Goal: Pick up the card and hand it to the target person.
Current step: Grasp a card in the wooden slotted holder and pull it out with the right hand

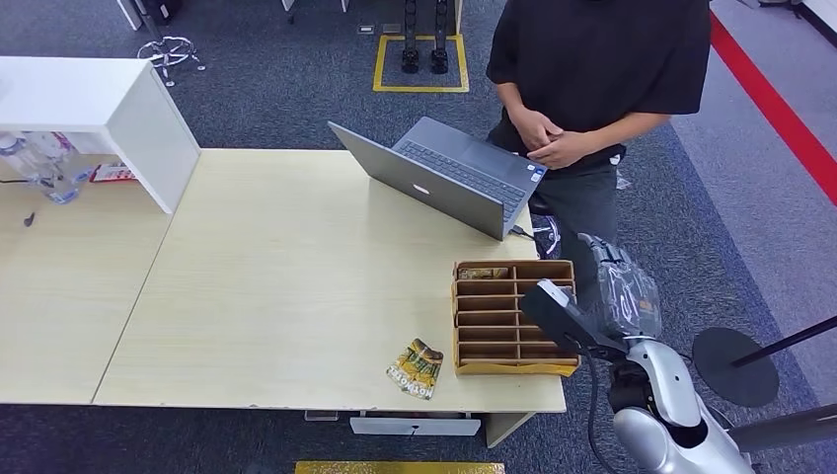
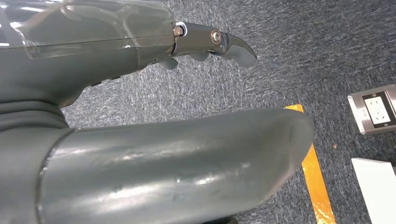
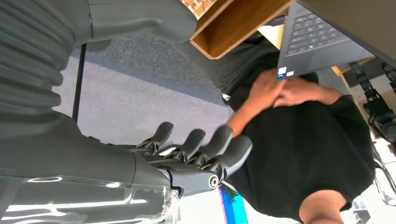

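Looking down, we see our empty right hand (image 1: 622, 286), fingers apart, just beside the card (image 1: 483, 273) box (image 1: 513, 367).

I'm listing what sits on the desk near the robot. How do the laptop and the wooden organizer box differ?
The laptop is grey and stands open with its lid tilted up near the table's far edge, in front of the person; the wooden organizer box is brown, lies flat and is split into slots, nearer the robot's right hand. The laptop is the wider of the two. Both rest on the same light wooden table.
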`<state>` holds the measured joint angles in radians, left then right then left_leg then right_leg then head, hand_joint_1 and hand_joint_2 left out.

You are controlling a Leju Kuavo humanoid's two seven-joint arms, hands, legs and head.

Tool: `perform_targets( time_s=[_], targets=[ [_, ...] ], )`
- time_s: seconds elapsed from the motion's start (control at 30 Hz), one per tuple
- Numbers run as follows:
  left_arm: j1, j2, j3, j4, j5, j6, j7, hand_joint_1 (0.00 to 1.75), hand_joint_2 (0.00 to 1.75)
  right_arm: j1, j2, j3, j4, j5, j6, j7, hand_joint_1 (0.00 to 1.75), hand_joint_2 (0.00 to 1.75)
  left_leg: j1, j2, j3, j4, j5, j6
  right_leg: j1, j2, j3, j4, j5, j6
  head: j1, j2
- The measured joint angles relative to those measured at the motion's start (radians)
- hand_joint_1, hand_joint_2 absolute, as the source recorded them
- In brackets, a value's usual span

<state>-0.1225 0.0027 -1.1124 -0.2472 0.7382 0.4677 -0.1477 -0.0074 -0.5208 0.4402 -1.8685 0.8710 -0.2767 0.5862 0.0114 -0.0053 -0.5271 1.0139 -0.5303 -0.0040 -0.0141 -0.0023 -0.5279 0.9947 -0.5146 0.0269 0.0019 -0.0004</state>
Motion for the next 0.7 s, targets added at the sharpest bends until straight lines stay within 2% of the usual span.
perform_targets(
  time_s=[0.1, 0.4, 0.7],
  targets=[
    [0.0, 0.0, 0.0, 0.0, 0.0, -0.001, 0.0, 0.0, 0.0, 0.0, -0.01, 0.008, 0.0, 0.006, 0.008, 0.004, 0.62, 1.75, 0.0, 0.0, 0.0, 0.0, 0.0, 0.0, 0.0, 0.0, 0.0, 0.0, 0.0, 0.0, 0.0, 0.0],
    [-0.001, 0.0, 0.0, 0.0, -0.004, -0.002, 0.001, 0.0, 0.0, -0.001, -0.027, 0.029, 0.0, 0.028, 0.044, 0.023, 0.91, 1.75, 0.0, 0.0, 0.0, 0.0, 0.0, 0.0, 0.0, 0.0, 0.0, 0.0, 0.0, 0.0, 0.0, 0.0],
    [-0.002, 0.0, 0.0, 0.0, -0.006, -0.005, 0.01, 0.0, 0.0, -0.005, -0.034, 0.043, 0.0, 0.036, 0.068, 0.033, 0.91, 1.75, 0.0, 0.0, 0.0, 0.0, 0.0, 0.0, 0.0, 0.0, 0.0, 0.0, 0.0, 0.0, 0.0, 0.0]
  ],
)
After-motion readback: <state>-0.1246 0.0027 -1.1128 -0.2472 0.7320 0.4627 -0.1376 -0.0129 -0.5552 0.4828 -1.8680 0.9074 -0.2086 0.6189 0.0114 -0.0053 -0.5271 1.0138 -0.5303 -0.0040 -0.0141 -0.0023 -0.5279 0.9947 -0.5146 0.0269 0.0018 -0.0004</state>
